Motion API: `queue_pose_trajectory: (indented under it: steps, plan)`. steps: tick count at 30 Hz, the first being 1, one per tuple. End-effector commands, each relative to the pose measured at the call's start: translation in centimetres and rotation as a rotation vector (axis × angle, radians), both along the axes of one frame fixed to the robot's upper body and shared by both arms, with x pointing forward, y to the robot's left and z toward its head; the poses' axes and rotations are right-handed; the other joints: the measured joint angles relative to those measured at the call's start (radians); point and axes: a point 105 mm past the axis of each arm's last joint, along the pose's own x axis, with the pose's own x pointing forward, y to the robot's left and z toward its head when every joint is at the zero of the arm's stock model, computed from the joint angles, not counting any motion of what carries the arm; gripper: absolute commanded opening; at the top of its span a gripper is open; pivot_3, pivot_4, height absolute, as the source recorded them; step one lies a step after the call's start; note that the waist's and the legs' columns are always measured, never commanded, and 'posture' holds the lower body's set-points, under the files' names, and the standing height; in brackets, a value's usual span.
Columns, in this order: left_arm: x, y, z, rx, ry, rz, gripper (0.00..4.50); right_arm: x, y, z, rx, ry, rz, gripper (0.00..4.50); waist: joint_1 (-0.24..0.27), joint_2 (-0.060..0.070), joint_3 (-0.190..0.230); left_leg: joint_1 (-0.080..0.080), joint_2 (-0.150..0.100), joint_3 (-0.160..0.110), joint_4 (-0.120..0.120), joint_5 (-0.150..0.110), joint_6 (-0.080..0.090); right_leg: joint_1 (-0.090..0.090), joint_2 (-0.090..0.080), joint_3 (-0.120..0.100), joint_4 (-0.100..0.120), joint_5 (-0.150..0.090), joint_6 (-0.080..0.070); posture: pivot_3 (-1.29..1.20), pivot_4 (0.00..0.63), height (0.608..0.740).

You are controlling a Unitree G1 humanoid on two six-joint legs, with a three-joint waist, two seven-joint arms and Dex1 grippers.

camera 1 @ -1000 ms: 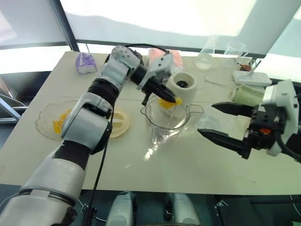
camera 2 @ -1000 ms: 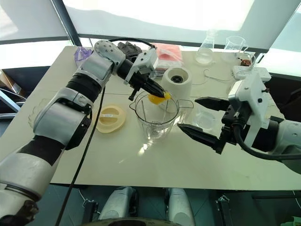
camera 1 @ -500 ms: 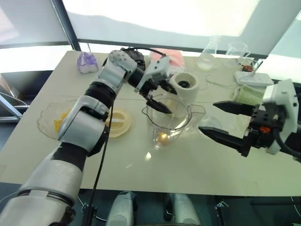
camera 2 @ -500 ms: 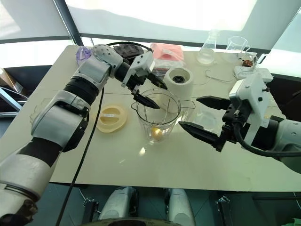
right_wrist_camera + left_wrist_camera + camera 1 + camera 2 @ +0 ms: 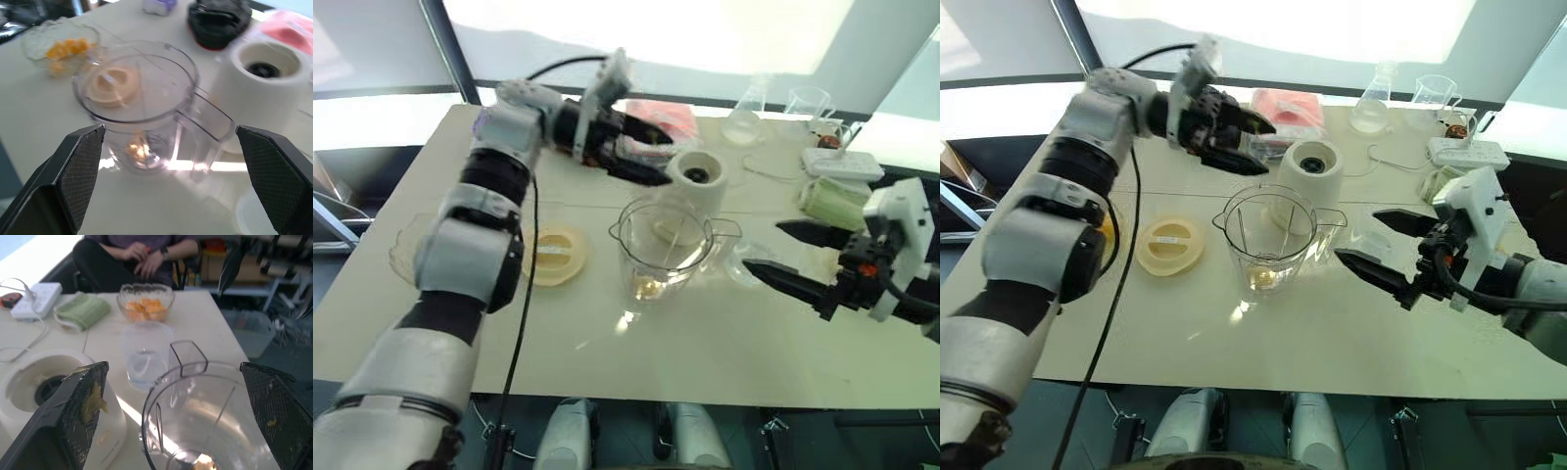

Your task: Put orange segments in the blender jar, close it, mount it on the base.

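The clear blender jar [image 5: 666, 240] stands lidless at the table's middle, with one orange segment [image 5: 651, 286] on its bottom. My left gripper [image 5: 644, 149] hovers open and empty above and behind the jar's left rim, with pulp stuck on one pad [image 5: 93, 401]. The cream base [image 5: 697, 181] sits just behind the jar. To the jar's right my right gripper [image 5: 764, 247] is open and empty, pointing at the jar. More orange segments lie in a glass bowl [image 5: 63, 44] at the left, and in another bowl [image 5: 145, 303] at the right.
The flat cream lid [image 5: 553, 257] lies left of the jar, and a small clear cup [image 5: 744, 259] right of it. At the back right are a flask [image 5: 744, 116], a beaker [image 5: 803, 103], a power strip [image 5: 840, 162] and a green cloth [image 5: 827, 199]. A person [image 5: 137, 254] sits at the table's right end.
My left gripper opened over the jar and the orange segment dropped to the bottom. That gripper then rose and drew back to the left. The right gripper shifted slightly right and down.
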Motion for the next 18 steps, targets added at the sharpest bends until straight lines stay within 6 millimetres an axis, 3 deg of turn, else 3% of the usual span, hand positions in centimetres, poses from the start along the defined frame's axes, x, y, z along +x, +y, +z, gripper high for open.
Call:
queue_pose_trajectory:
  steps: [1,7,11,18]
  plan:
    - [-1.4,1.0,1.2,-0.056,0.030,-0.025,4.47,0.4,-2.7,0.2,-0.018,-0.091,-0.163,4.50,0.000,0.000,0.000,0.000,0.000,0.000,0.000,0.000,0.000,0.000,0.000,0.000,0.000,0.000,0.000,0.00,0.150,0.740]
    - [-3.7,1.5,0.8,-0.141,0.078,-0.032,4.47,0.3,-4.7,-1.3,-0.014,-0.105,-0.301,4.50,-0.001,0.001,0.000,0.002,0.000,-0.001,0.001,0.000,0.000,0.000,0.000,0.001,0.003,-0.001,-0.002,0.00,0.150,0.740]
    - [-6.5,2.1,-1.7,-0.080,-0.010,-0.041,4.47,0.3,-7.1,-4.6,-0.084,-0.071,-0.438,4.50,-0.001,0.002,-0.001,0.005,0.000,-0.001,0.000,0.000,0.000,0.003,0.000,0.002,0.004,-0.002,-0.001,0.00,0.150,0.740]
    - [-7.5,2.8,-3.4,-0.035,-0.093,0.047,4.47,0.7,-8.9,-7.2,-0.100,-0.086,-0.568,4.50,-0.002,0.003,-0.002,0.009,0.000,0.000,0.001,0.001,-0.001,0.006,0.001,0.004,0.005,-0.002,-0.004,0.00,0.150,0.740]
